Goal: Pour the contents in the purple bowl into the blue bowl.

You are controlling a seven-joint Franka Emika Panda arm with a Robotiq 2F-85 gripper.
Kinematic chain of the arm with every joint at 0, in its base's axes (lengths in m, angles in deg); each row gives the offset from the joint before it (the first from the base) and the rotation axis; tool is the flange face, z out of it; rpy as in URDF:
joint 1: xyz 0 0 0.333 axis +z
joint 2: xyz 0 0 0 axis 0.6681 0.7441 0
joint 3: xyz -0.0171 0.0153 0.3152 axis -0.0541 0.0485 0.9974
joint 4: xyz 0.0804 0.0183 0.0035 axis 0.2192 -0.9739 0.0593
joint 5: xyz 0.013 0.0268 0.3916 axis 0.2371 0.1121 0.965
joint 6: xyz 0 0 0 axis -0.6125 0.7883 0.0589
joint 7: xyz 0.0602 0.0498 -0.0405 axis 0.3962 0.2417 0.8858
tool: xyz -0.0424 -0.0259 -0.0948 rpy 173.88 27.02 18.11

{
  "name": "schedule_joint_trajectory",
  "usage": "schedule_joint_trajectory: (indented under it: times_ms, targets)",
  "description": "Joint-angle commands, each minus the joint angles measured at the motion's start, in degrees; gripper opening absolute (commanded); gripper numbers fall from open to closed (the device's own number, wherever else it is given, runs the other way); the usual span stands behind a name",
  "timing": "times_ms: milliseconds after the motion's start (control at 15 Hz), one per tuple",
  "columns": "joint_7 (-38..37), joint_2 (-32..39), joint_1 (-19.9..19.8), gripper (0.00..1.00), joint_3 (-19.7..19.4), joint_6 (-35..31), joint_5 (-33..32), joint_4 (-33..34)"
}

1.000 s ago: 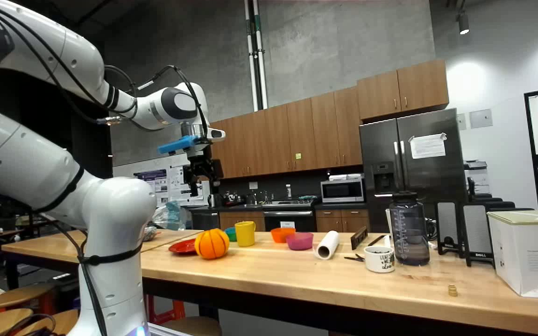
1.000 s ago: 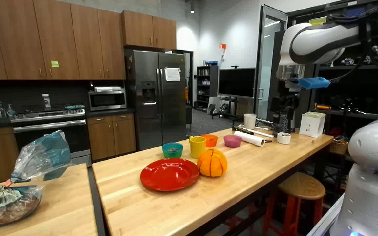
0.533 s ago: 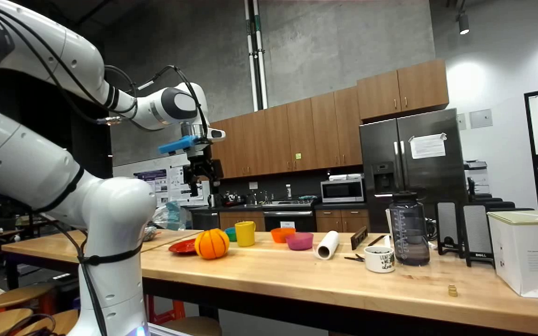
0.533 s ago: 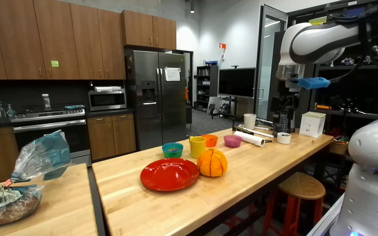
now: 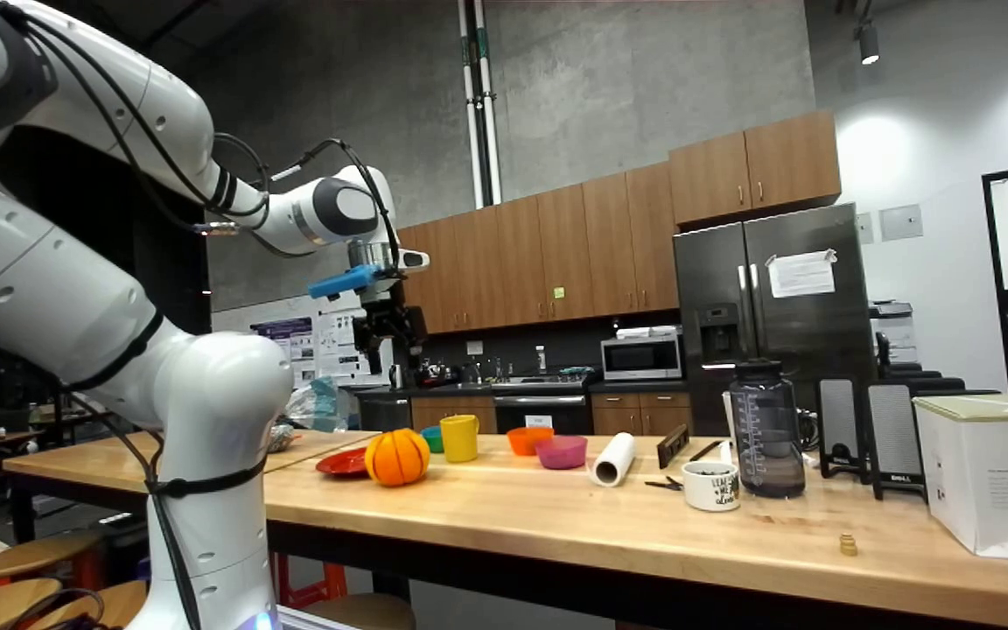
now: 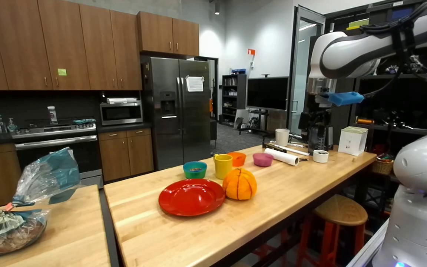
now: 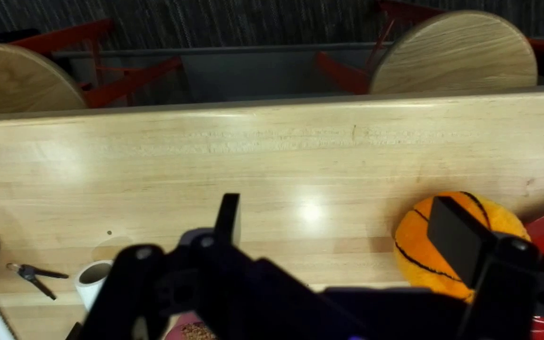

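Observation:
The purple bowl (image 5: 562, 452) looks pinkish and sits upright on the wooden counter. Brown crumbly contents show in the purple bowl (image 7: 186, 320) at the bottom edge of the wrist view, where my gripper partly covers it. For the blue bowl I take the teal one (image 6: 195, 170), behind the red plate; small brown bits lie in it. In an exterior view a yellow mug partly hides the blue bowl (image 5: 432, 437). My gripper (image 5: 395, 360) hangs in the air well above the counter, jaws spread wide. Between the fingertips of the gripper (image 7: 338, 205) is only a view of the counter.
Around the bowls stand a yellow mug (image 6: 223, 166), an orange bowl (image 6: 238, 158), a plush pumpkin (image 6: 240, 184) and a red plate (image 6: 191, 197). A white paper roll (image 5: 613, 459) lies beside the purple bowl. Farther along are a white cup (image 5: 711, 486) and a dark bottle (image 5: 766, 429).
Over the last half second the arm has started moving: the gripper is slightly lower and farther out over the counter. It stays open. Bowls and other objects have not moved.

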Motion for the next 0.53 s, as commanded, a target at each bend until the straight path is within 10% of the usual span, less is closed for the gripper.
schedule_joint_trajectory:
  times_ms: [0, 467]
  targets:
    - [-1.93, 6.48, -0.84, 1.0, 0.68, -5.8, -1.36, 1.16]
    - [-9.23, 18.71, -4.6, 1.0, 2.58, -22.22, -5.81, 1.42]
